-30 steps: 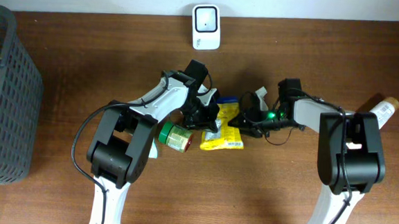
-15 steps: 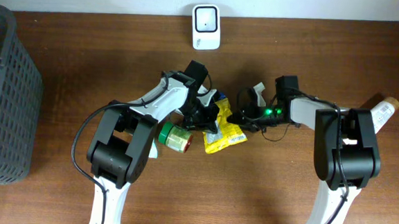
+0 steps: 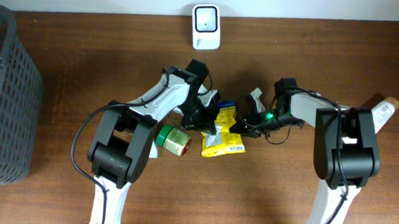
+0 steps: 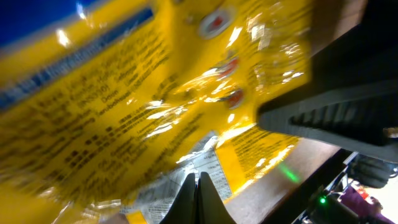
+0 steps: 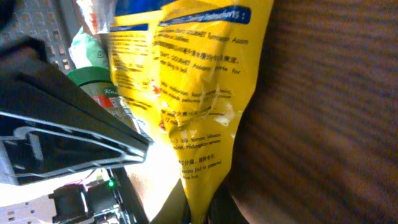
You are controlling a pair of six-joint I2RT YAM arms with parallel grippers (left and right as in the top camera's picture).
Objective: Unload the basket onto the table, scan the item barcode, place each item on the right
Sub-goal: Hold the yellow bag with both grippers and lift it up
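The item is a yellow snack packet [image 3: 226, 134] lying crumpled at the table's middle, between my two grippers. My left gripper [image 3: 203, 116] is at its upper left edge. In the left wrist view its fingers [image 4: 199, 183] are shut tight against the packet [image 4: 155, 93], by a white printed label. My right gripper [image 3: 243, 126] is shut on the packet's right corner; in the right wrist view the yellow foil [image 5: 199, 93] narrows down into the pinched jaws [image 5: 208, 208]. I cannot make out a barcode in any view. A white scanner [image 3: 206, 26] stands at the far edge.
A green-lidded jar [image 3: 173, 139] lies just left of the packet, close under my left arm. A dark mesh basket [image 3: 3, 93] fills the left edge. A bottle with a tan cap [image 3: 383, 109] lies at the far right. Cables hang around the right wrist.
The right gripper has closed onto the packet's corner. The packet tilted up half a second ago and now lies flatter and slightly lower. The left gripper has hardly moved.
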